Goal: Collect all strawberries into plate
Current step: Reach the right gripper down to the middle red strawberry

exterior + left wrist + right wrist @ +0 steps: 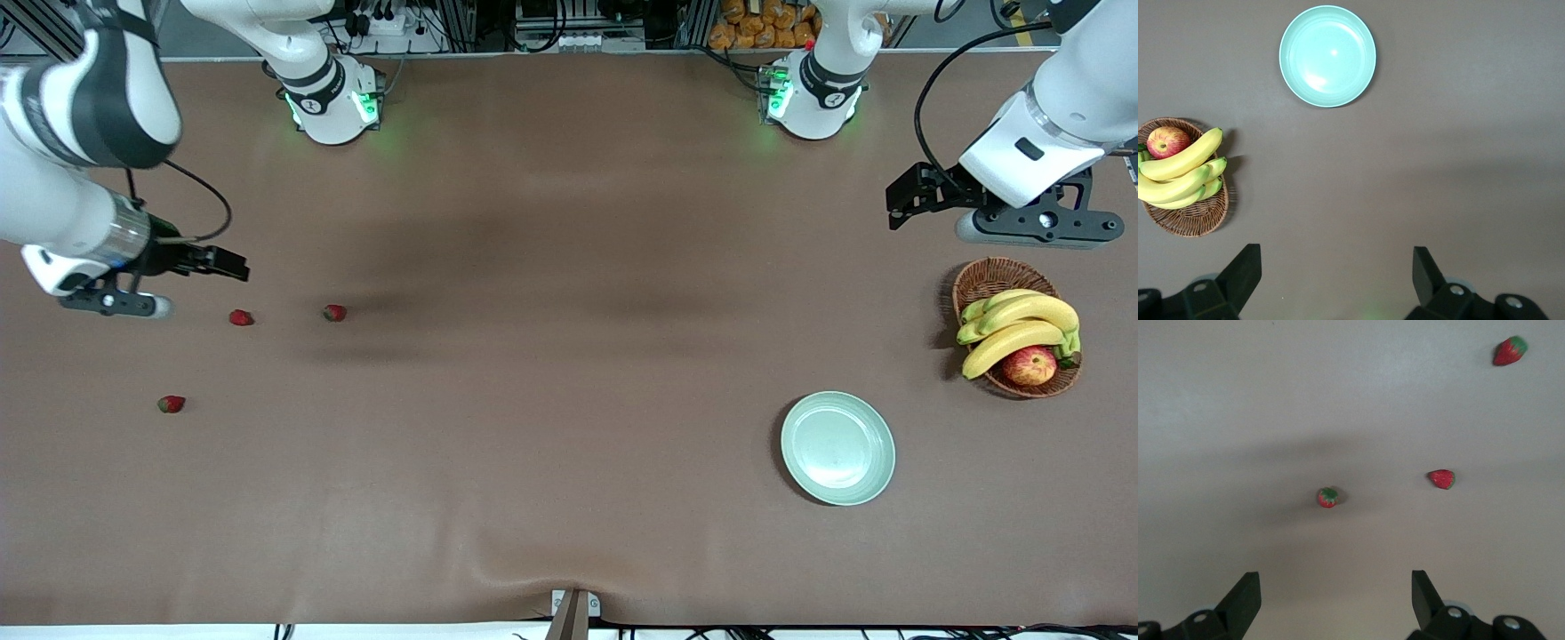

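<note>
Three tiny dimpled strawberries (241,317), round glossy mint plate (837,448); both tools (222,260) (907,200) released, empty.

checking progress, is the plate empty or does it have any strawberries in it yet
Empty. The plate shows only its bare mint-green surface, and all three strawberries lie on the table toward the right arm's end.

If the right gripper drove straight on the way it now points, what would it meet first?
Probably the bare table. The open right gripper points down at it, with the closest strawberry just ahead of its fingers; depth is unclear.
</note>
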Action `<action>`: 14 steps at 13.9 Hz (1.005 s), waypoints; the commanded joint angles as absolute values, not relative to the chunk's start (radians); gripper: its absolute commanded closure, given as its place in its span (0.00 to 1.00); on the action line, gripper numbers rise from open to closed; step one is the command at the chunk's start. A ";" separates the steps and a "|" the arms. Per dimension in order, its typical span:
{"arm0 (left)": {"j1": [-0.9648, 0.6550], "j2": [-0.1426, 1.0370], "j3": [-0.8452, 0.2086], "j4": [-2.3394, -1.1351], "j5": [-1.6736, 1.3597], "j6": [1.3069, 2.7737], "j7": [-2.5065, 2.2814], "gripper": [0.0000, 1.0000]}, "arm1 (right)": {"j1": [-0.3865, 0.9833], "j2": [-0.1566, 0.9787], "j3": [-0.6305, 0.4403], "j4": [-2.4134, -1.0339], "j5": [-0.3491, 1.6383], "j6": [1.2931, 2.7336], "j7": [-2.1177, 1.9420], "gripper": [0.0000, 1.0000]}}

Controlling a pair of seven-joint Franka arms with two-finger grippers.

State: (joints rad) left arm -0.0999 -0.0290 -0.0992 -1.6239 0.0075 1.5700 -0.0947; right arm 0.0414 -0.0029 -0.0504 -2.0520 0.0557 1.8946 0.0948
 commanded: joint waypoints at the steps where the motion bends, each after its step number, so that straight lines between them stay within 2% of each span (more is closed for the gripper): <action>1: -0.087 -0.028 -0.100 -1.606 0.000 1.552 -0.074 0.00 | 0.054 -0.032 -0.049 -2.187 0.061 2.041 0.114 0.00; 3: -0.087 -0.032 -0.100 -1.605 0.003 1.552 -0.080 0.00 | 0.083 -0.014 -0.049 -2.233 0.061 2.138 0.114 0.00; 10: -0.084 -0.041 -0.097 -1.603 0.006 1.551 -0.077 0.00 | 0.106 0.164 -0.048 -2.282 0.063 2.369 0.114 0.02; 14: -0.077 -0.040 -0.097 -1.603 0.008 1.551 -0.077 0.00 | 0.135 0.202 -0.048 -2.365 0.063 2.517 0.114 0.15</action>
State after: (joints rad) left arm -0.0905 -0.0324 -0.0944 -1.6126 0.0075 1.5694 -0.0946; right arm 0.1151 0.2065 -0.0435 -2.3265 0.0560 2.4724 0.1041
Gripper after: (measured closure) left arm 0.000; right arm 0.084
